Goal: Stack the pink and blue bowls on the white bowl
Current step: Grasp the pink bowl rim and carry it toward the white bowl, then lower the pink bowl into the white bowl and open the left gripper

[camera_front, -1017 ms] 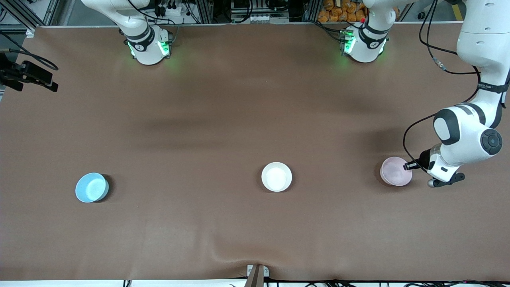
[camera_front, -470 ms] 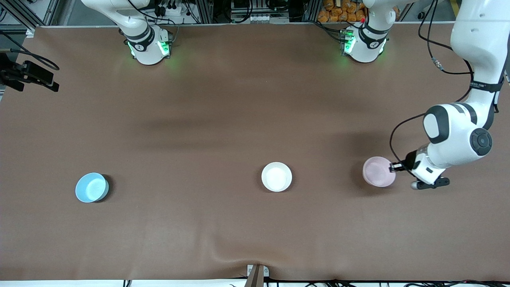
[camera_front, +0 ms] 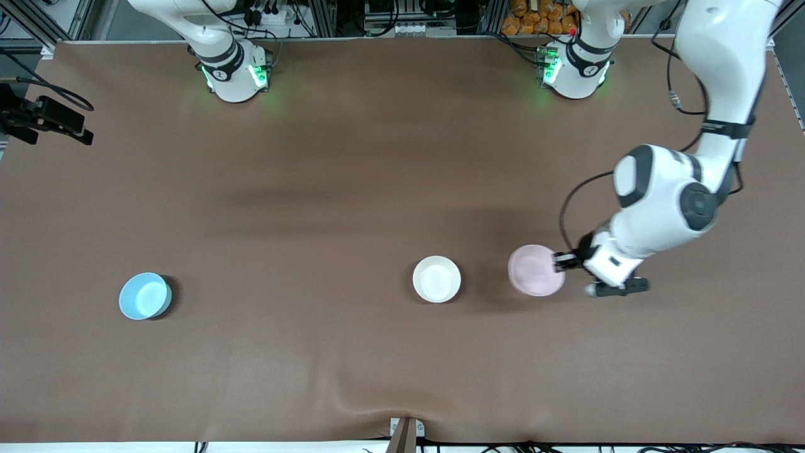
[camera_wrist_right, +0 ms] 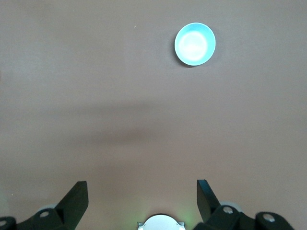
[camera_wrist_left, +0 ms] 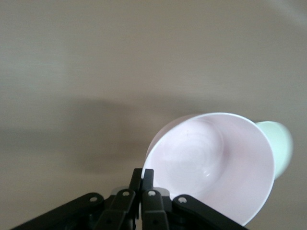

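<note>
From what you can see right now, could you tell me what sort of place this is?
Most likely a robotics lab. Two arm bases are bolted along the edge of a brown table, aluminium framing and cables stand past it, and only three plain bowls, like the pink bowl, are set out.

We see 3 bowls with a smooth, glossy finish that looks like plastic or glazed ceramic: the pink bowl (camera_front: 534,270), the white bowl (camera_front: 436,279) beside it, and the blue bowl (camera_front: 144,296) well apart from the white bowl toward the right arm's end. The bench (camera_front: 352,182) wears a matt brown covering, like cloth or vinyl, with a slight wrinkle. The left gripper (camera_wrist_left: 142,176) has matt black fingers (camera_wrist_left: 148,178); the arm shells look like glossy white plastic.
</note>
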You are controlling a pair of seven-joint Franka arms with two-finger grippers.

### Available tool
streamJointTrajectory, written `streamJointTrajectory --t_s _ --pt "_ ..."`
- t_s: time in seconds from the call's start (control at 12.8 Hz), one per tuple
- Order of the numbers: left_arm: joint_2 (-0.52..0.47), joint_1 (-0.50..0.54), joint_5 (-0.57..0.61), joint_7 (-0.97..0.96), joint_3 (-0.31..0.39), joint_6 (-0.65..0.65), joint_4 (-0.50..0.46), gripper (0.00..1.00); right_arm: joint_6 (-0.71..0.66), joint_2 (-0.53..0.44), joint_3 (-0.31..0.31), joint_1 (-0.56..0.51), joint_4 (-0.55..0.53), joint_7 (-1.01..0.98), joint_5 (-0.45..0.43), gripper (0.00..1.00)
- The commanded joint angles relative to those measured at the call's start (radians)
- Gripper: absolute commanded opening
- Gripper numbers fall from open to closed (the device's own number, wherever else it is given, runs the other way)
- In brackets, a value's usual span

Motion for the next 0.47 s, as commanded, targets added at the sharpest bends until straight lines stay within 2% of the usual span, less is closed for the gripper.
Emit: streamJointTrajectory --t_s 0.0,0.23,0.39 --pt "0.111 -0.085 -0.004 -0.104 0.006 -0.019 0.162 0.0 0.004 0.003 0.0 0.007 0.006 0.012 -0.008 1.0" --pt "0.224 -0.201 -0.002 -0.213 0.032 -0.019 0.295 0.0 0.004 0.008 0.0 0.007 0.006 0.012 -0.008 1.0" --pt "0.251 -0.29 -0.005 -0.249 0.096 -0.019 0.322 0.0 0.004 0.008 0.0 0.007 0.006 0.012 -0.008 1.0"
